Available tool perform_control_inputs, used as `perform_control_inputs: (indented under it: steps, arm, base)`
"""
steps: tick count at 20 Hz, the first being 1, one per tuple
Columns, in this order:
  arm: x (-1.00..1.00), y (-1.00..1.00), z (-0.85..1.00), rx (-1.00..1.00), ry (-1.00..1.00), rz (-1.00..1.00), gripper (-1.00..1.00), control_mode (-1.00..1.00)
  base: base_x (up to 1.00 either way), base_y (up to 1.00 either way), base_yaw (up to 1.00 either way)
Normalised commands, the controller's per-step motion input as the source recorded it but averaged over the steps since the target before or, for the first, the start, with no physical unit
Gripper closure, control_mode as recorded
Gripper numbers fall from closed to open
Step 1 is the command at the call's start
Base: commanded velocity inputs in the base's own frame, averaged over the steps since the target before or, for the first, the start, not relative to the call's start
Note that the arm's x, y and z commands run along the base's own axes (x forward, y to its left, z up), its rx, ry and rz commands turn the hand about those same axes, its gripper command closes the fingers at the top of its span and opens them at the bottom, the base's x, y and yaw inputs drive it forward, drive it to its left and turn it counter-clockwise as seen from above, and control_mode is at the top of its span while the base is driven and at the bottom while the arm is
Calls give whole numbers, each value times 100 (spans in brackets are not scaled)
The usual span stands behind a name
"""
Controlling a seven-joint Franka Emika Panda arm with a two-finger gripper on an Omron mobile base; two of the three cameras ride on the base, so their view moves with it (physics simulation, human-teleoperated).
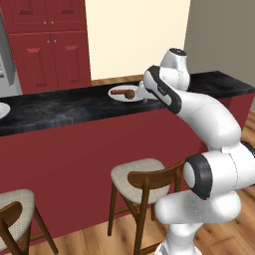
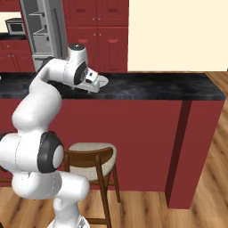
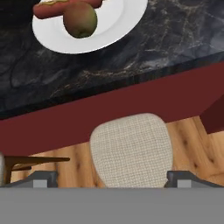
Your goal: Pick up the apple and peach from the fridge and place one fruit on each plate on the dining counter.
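In the left base view, the black marbled dining counter [image 1: 60, 112] runs across the picture on its dark red base. A white plate [image 1: 119, 94] sits on it near the middle, carrying a round brownish fruit [image 1: 130, 93] and a long reddish thing like a sausage [image 1: 118, 91] just behind it. The rim of a second plate [image 1: 2, 109] shows at the far left edge of the counter, well apart from the first. The white arm reaches up from the lower right, its hand just right of the fruit plate; the claw itself is hidden behind the wrist. A slice of the grey fridge [image 1: 6, 60] shows at the upper left beside red cabinets [image 1: 50, 45]. Two wooden stools [image 1: 142, 182] stand before the counter.

In the right base view, the arm bends up from the lower left and its hand hangs over the counter's near edge, covering most of the plate [image 2: 102, 81]. The fridge [image 2: 44, 31] stands behind, among the cabinets. One stool [image 2: 91, 162] stands below the arm.

In the hand view, the plate [image 3: 118, 22] lies at the top on the counter, with the fruit [image 3: 80, 19] resting on it, touching the sausage [image 3: 52, 8]. The claw [image 3: 111, 177] stands wide apart and grips nothing; its two tips frame the stool's cushion [image 3: 131, 148] below.
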Motion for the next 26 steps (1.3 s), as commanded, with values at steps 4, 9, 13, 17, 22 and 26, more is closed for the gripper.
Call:
perform_control_inputs:
  steps: [4,9,13,17,22,26]
  arm:
    - [-100,0,0,0,0,6,-100,-100]
    - [-100,-4,0,0,0,5,-100,-100]
    - [-100,-4,0,0,0,3,-100,-100]
    - [-100,0,10,0,0,4,-100,-100]
    - [-100,-5,51,0,1,5,-100,-100]
    - [-99,-33,51,-2,10,3,-100,-100]
  base:
    - [0,0,0]
    - [0,0,0]
    - [0,0,0]
    - [0,0,0]
    - [0,0,0]
    - [0,0,0]
